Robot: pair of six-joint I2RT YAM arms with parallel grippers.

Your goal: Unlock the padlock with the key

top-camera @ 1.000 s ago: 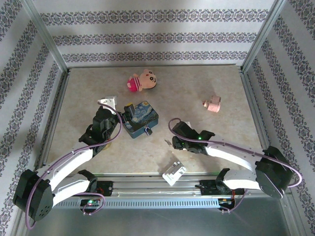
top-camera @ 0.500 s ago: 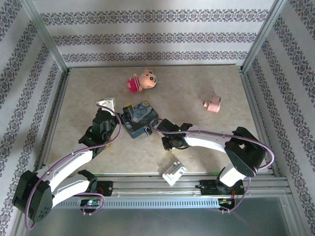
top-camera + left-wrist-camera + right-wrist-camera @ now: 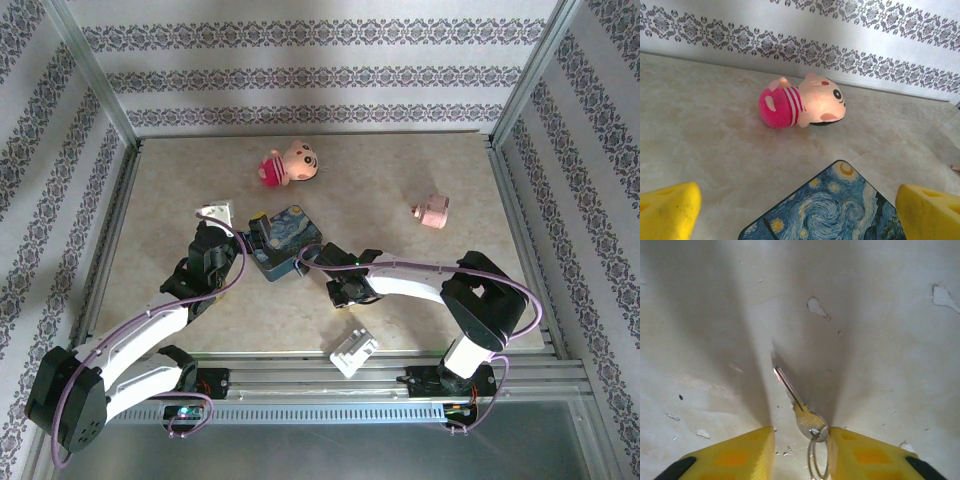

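Where the key is: the thin silvery metal key point(image 3: 792, 392) lies flat on the beige marbled tabletop point(image 3: 400, 170), blade pointing away from the wrist camera. Its round head and a wire ring point(image 3: 815, 462) sit right between the yellow fingertips.
Right gripper: the right gripper point(image 3: 801, 432) is down at the table with its jaws pulled in narrow around the key's head. The right-hand pad looks like it touches the head, but there's a sliver of table showing on the other side, so it isn't a pinch as far as I can see.
Right arm from above: it's stretched across to the middle of the table, tip just in front of the tin.
Left gripper: the left gripper point(image 3: 797, 195) has its jaws spread as wide as they go and nothing in them. It hangs over the left edge of the tin.
Tin: a flat blue tin with a swirly starry-night painting on the lid point(image 3: 290, 240), middle-left of the table.
Padlock: the tiny dark padlock point(image 3: 301, 266) seems to be at the tin's near-right corner, right where the purple cable loops past. Honestly it's too small to say more.
Other stuff: a pink and peach plush doll point(image 3: 800, 100) lies on its side toward the back wall, a little pink toy piece point(image 3: 432, 211) sits off to the right, and a white ribbed plastic block point(image 3: 353, 350) is at the near edge.
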